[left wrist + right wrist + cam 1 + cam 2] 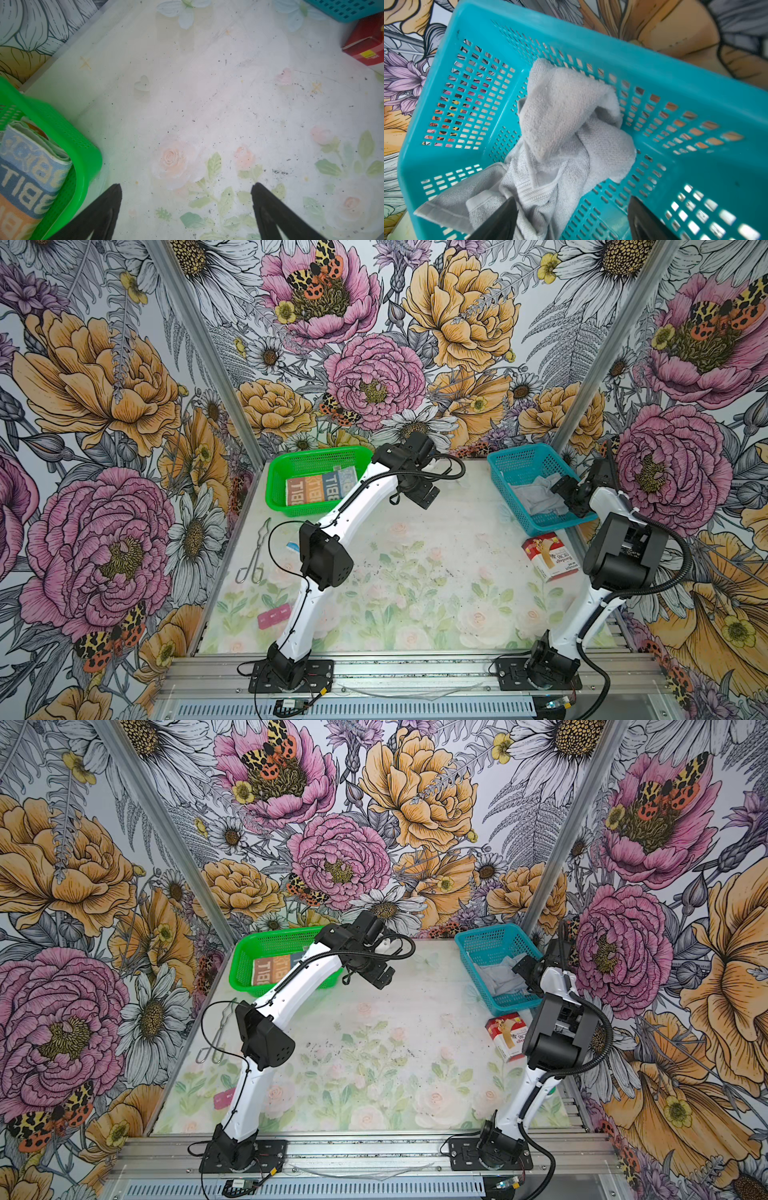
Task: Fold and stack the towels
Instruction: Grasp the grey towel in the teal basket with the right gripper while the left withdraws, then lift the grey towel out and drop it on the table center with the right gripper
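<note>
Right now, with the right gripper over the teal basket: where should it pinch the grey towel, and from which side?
Probably the raised fold of the grey towel, coming from straight above. The towel lies crumpled inside the teal basket, whose walls block a sideways approach, and that fold stands clear of the rest of the heap. The right gripper hangs open above the towel.

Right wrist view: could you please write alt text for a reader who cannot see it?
A crumpled light grey towel lies inside a teal perforated basket. The right tool hangs over it with its two dark fingers spread apart, gripping nothing.
</note>
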`<action>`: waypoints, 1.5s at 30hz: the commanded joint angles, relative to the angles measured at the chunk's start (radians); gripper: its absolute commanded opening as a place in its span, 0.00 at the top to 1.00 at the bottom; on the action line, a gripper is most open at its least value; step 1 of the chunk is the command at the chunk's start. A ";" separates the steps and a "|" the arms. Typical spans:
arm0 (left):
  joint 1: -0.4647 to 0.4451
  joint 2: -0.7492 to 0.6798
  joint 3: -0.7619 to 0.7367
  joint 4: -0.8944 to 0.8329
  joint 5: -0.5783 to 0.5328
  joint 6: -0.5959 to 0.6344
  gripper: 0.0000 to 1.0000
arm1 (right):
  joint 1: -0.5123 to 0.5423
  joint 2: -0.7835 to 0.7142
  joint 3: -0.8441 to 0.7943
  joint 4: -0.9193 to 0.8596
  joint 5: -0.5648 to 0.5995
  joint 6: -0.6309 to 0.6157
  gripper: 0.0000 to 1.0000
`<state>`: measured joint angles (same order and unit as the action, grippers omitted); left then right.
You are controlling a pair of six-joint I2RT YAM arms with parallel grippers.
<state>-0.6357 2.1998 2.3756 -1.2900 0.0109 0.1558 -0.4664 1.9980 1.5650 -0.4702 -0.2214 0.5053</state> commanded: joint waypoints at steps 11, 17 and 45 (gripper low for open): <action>0.140 -0.909 -1.255 1.058 0.351 -0.304 0.01 | -0.003 0.149 0.147 0.002 -0.020 -0.011 0.36; -0.003 -0.918 -1.530 1.423 0.331 -0.464 0.01 | 0.016 0.134 0.128 -0.001 -0.070 -0.020 0.86; 0.007 -1.071 -1.667 1.376 0.243 -0.430 0.01 | 0.557 -0.342 0.437 -0.228 -0.305 0.036 1.00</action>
<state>-0.6434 1.1389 0.7048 0.0681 0.2825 -0.2962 0.0177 1.7493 1.9095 -0.6598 -0.4271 0.4980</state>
